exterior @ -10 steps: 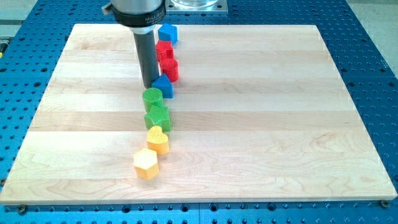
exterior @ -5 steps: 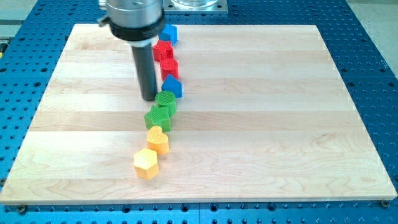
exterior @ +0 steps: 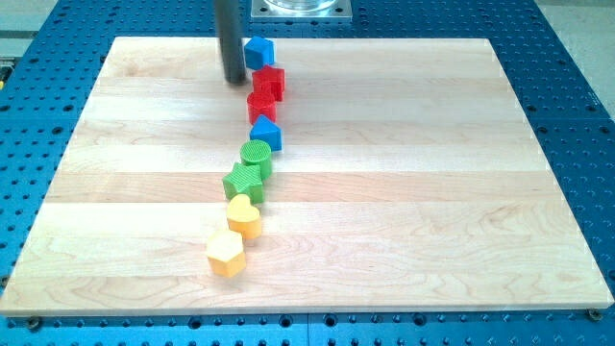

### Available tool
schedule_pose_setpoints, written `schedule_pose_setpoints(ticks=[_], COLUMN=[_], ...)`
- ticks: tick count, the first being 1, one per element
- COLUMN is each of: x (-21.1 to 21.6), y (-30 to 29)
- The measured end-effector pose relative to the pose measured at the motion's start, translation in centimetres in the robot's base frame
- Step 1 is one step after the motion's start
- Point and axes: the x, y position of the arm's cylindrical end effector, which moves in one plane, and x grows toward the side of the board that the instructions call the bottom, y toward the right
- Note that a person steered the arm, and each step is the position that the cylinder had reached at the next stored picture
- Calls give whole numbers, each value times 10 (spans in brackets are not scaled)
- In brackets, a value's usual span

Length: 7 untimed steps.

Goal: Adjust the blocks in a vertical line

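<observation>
Several blocks stand in a rough line down the board. From the view's top: a blue block [exterior: 258, 51], a red block [exterior: 270, 83], a red cylinder [exterior: 261, 106], a blue triangular block [exterior: 266, 133], a green cylinder [exterior: 256, 157], a green star block [exterior: 244, 181], a yellow heart block [exterior: 244, 216] and a yellow hexagon block [exterior: 226, 254]. My tip [exterior: 234, 81] is on the board just left of the top blue block and the upper red block, close to both.
The wooden board [exterior: 432, 192] lies on a blue perforated table [exterior: 577, 96]. A metal mount plate [exterior: 298, 8] sits past the board's top edge.
My tip moved from beside the green cylinder up to the top of the line. The upper red block now sits further to the view's right. Earlier the blue triangular block and green cylinder shifted right.
</observation>
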Motion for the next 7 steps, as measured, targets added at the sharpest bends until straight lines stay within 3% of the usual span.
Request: schedule_pose_setpoints(ticks=[1,2,5,7], x=[-53,-67,-75,-76], y=[15,53,90,188])
